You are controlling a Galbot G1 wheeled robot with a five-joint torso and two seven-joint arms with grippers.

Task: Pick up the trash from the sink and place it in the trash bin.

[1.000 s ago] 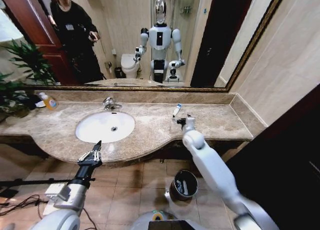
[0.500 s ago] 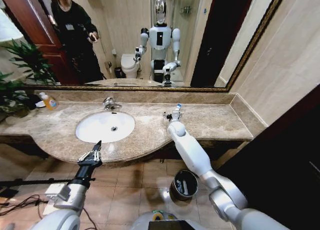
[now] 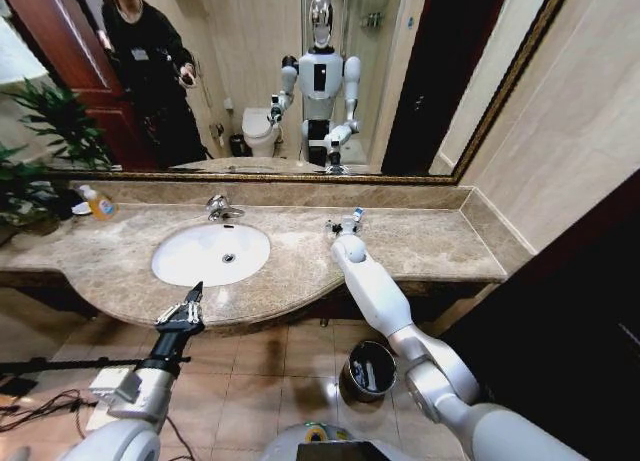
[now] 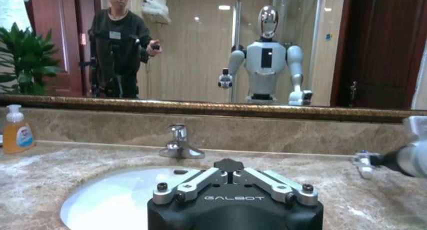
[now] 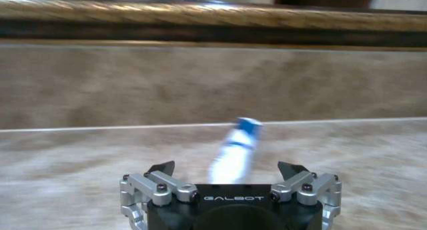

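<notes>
Where the brown marble table (image 3: 300,266) meets the mirror wall, right gripper (image 3: 343,225) reaching over the slab to the right of the sink (image 3: 210,254). Fingers spread wide in the right wrist view, a white tube (image 5: 235,154) with blue cap lying on the marble between the two tips, cap end pointing toward the backsplash. Contact between tips and tube not clear; nothing pinched. Same tube in the head view just beyond the gripper, tilted, near the back edge of the table.

Left gripper (image 3: 185,308) parked high at the front edge of the table, before the basin. Fingers drawn close together at the tips, holding nothing. In the left wrist view, black gripper body in the foreground, white basin behind it, chrome faucet (image 4: 179,145) at the rear rim, orange bottle (image 4: 16,135) with white pump far off by the wall.

Basin looks bare apart from the drain.

Bin (image 3: 368,371) on the tiled floor under the table's right part, beside the right arm; dark, shiny rim, something pale inside, not identifiable.

Potted plant (image 3: 45,141) at the table's left end.
</notes>
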